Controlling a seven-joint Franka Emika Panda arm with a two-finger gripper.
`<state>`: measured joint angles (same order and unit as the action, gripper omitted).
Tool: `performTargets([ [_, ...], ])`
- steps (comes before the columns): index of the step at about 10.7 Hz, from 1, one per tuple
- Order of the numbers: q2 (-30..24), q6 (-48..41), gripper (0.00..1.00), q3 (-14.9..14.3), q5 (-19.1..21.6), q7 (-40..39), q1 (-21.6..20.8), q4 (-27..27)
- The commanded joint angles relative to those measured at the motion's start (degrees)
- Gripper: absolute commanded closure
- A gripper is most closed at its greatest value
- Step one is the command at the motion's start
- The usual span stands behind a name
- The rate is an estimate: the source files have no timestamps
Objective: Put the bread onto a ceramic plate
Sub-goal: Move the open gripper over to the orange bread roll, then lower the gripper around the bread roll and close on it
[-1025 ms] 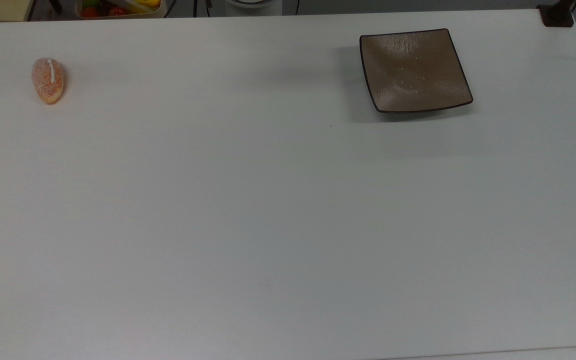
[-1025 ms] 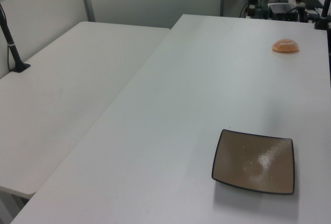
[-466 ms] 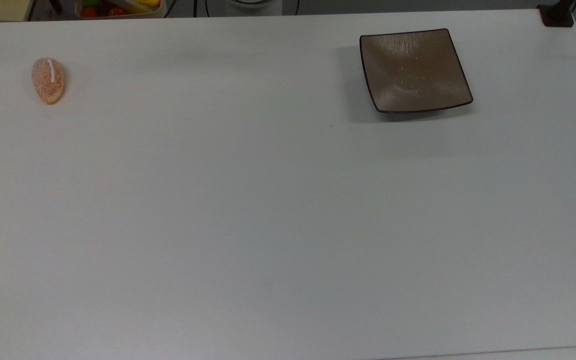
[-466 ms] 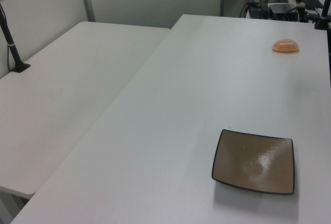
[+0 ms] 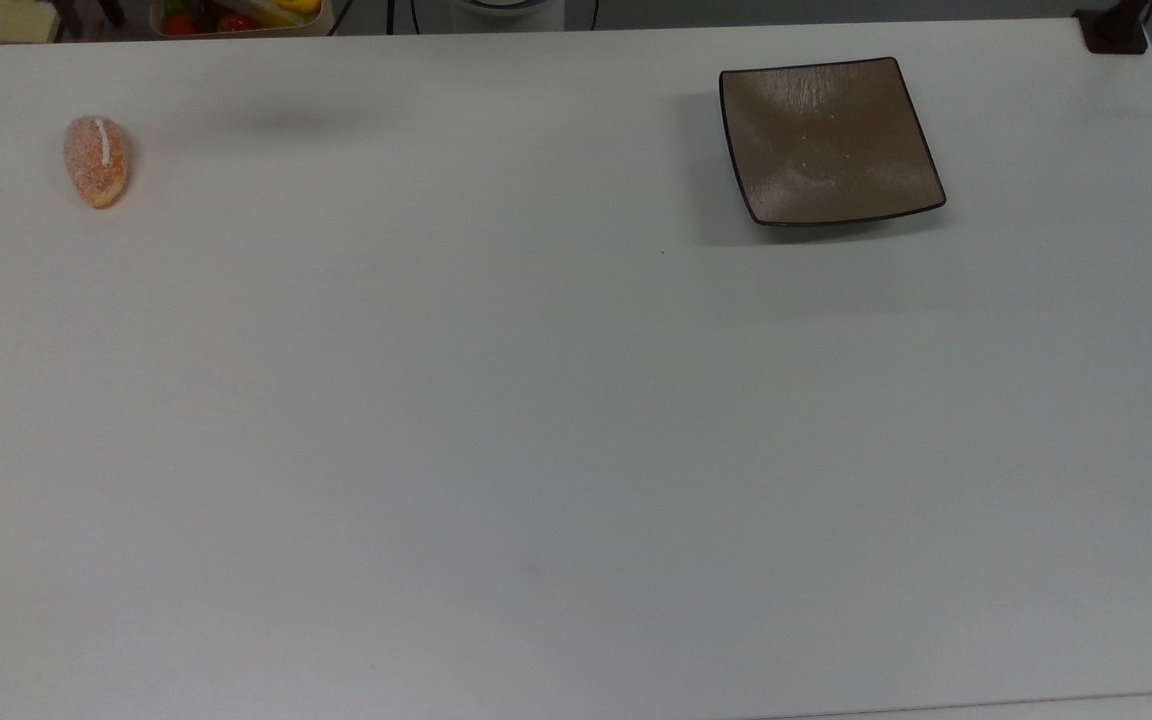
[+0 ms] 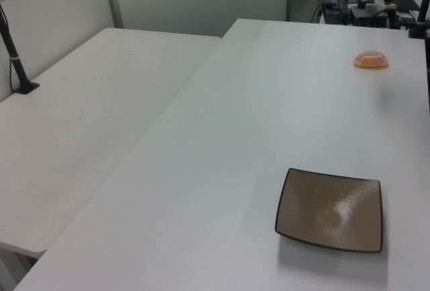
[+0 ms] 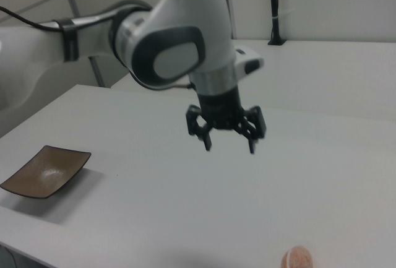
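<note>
Right view: bread [image 7: 298, 259] well below claw [image 7: 229, 143].

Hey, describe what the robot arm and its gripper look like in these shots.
In the right view the arm has glossy white rounded shells with dark grey panels and joint seams, and a small blue light on top of the nearest joint. A black cable runs along its upper segment, held by a dark band. The gripper is black and skeletal, mounted under a silver-grey wrist ring.
</note>
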<state>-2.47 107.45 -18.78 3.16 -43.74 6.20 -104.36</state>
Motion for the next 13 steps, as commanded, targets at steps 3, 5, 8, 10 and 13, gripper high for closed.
performTargets([
  [3,7.02,10.58,0.0,-4.24,-4.55,-5.13,2.59,-5.68],
  [5,10.89,14.16,0.0,-4.24,-6.58,-5.13,3.82,-5.85],
  [8,14.94,17.78,0.0,-4.24,-7.9,-5.13,5.05,-6.38],
  [10,16.88,20.59,0.0,-4.33,-10.53,-5.13,5.67,-7.43],
  [13,18.9,23.76,0.0,-4.24,-11.6,-5.13,6.37,-8.67],
])
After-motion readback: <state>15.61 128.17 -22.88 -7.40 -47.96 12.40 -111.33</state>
